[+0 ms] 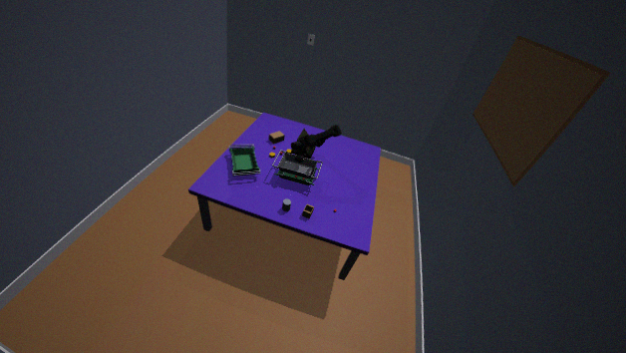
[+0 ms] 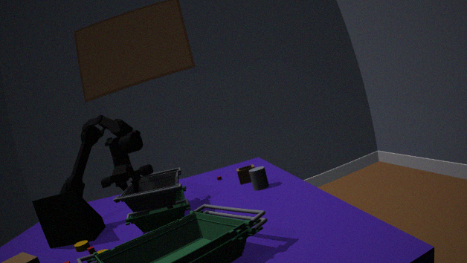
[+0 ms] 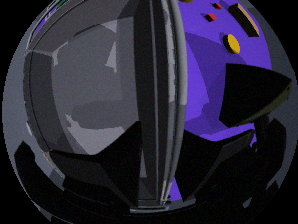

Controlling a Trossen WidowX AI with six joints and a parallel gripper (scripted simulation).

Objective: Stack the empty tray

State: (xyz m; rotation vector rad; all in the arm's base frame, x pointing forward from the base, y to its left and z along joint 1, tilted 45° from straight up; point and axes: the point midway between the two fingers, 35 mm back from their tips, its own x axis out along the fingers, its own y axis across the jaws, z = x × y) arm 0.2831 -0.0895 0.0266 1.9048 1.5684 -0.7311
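Observation:
My gripper (image 3: 150, 124) (image 2: 133, 186) is shut on one long side wall of the empty grey tray (image 1: 299, 167) (image 2: 149, 200) (image 3: 85, 85). The wall stands between the dark fingers in the wrist view. The grey tray looks nearly level, directly above the loaded green tray (image 2: 160, 220) (image 1: 285, 176), which holds small red blocks (image 1: 297, 176). Thin wire bars (image 1: 320, 171) show around the tray ends. The grey tray hides most of the load and the loaded tray's bars; I cannot tell whether it touches the bars.
Another green tray (image 1: 244, 161) (image 2: 178, 245) with wire bars at its ends stands beside the stack. A tan block (image 1: 276, 137), yellow discs (image 1: 272, 155) (image 2: 82, 245) (image 3: 231, 44) and red cubes (image 3: 210, 17) lie near the base. A grey cylinder (image 1: 286, 204) (image 2: 259, 178) and small brown box (image 1: 308, 211) stand farther out.

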